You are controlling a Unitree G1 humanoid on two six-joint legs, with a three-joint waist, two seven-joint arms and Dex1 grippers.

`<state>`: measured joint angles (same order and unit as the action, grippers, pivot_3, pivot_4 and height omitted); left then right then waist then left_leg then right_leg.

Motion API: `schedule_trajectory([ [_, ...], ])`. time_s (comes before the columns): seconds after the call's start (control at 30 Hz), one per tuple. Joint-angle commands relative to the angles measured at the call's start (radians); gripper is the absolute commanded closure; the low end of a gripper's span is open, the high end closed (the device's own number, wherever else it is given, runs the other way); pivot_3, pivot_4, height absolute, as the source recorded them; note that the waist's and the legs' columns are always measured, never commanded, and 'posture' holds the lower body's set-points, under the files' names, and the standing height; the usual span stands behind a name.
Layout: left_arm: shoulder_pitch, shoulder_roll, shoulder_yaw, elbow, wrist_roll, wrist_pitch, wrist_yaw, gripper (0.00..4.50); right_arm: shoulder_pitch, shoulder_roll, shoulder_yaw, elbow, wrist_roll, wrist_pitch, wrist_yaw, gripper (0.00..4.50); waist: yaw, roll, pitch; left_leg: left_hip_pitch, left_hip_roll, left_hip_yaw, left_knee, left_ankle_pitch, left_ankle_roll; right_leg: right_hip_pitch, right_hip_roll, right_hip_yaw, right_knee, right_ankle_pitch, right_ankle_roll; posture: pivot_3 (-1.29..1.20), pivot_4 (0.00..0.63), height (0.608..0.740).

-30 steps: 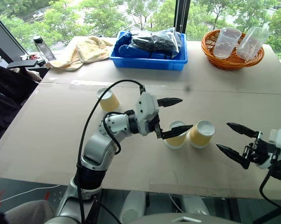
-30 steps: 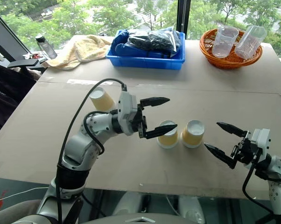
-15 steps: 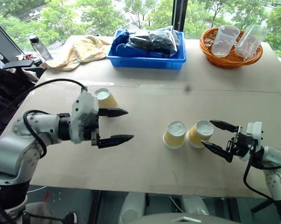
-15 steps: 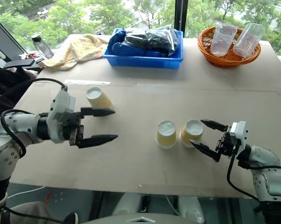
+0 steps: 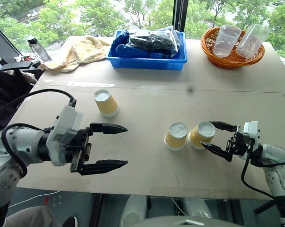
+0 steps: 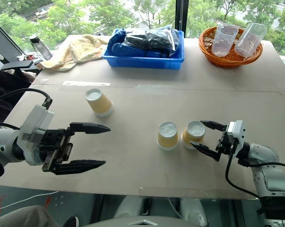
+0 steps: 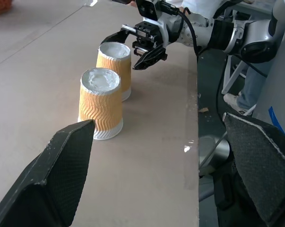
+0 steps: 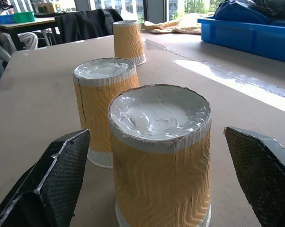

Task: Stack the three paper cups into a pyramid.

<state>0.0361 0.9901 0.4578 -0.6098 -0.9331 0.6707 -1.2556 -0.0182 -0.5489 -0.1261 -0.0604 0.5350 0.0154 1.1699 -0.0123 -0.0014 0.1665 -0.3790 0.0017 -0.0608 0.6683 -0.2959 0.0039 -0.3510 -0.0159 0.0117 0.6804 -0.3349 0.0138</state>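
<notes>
Three yellow paper cups stand upside down on the table, none resting on another. One cup [image 5: 106,102] is alone at the left. The other two, the middle cup [image 5: 175,136] and the right cup [image 5: 201,135], stand side by side. My right gripper [image 5: 205,133] is open, with a finger on either side of the right cup [image 8: 160,156] and a gap to each. My left gripper [image 5: 126,145] is open and empty near the table's front edge, well left of the pair and nearer than the lone cup. In the left wrist view both paired cups [image 7: 102,101] show ahead.
At the back stand a blue bin [image 5: 149,64] of dark bags and an orange basket [image 5: 232,62] with clear plastic cups. A tan towel [image 5: 81,49] and a bottle [image 5: 34,46] are at the back left. The table's front edge runs just below both grippers.
My left arm has swung away from the paired cups to the left and back toward me, still open. My right gripper has moved in around the right cup.
</notes>
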Motion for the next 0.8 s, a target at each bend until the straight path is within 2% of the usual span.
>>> schedule_trajectory([
  [0.03,-0.009,0.009,-0.001,-0.024,-0.013,-0.012,0.015,0.00,-0.013,-0.002,-0.007,-0.014,0.012,-0.006,0.005,0.84,0.000,0.000,0.000,0.000,0.000,0.000,0.000,0.000,0.000,0.000,0.000,0.000,0.000,0.000,0.000,0.00,0.150,0.740],
  [0.17,-0.016,0.009,-0.008,-0.023,-0.016,-0.013,0.027,0.00,-0.019,-0.002,-0.005,-0.009,0.008,-0.006,0.004,2.46,0.000,0.000,0.000,0.000,0.000,0.000,0.000,0.000,0.000,0.000,0.000,0.000,0.000,0.000,0.000,0.00,0.150,0.740],
  [0.47,-0.002,0.020,0.001,-0.022,-0.009,-0.013,0.032,0.00,-0.013,-0.005,0.040,-0.076,0.024,0.039,0.014,2.46,-0.001,0.000,0.000,0.000,0.000,0.000,0.000,0.000,0.000,0.000,0.000,0.000,0.000,0.000,0.000,0.00,0.150,0.740],
  [0.8,0.000,0.019,-0.005,-0.021,0.002,-0.025,0.037,0.00,-0.022,-0.003,0.056,-0.051,0.009,0.048,0.013,2.46,-0.001,0.000,0.000,0.000,0.000,0.000,0.000,0.000,0.000,0.000,0.000,0.000,0.000,0.000,0.000,0.00,0.150,0.740],
])
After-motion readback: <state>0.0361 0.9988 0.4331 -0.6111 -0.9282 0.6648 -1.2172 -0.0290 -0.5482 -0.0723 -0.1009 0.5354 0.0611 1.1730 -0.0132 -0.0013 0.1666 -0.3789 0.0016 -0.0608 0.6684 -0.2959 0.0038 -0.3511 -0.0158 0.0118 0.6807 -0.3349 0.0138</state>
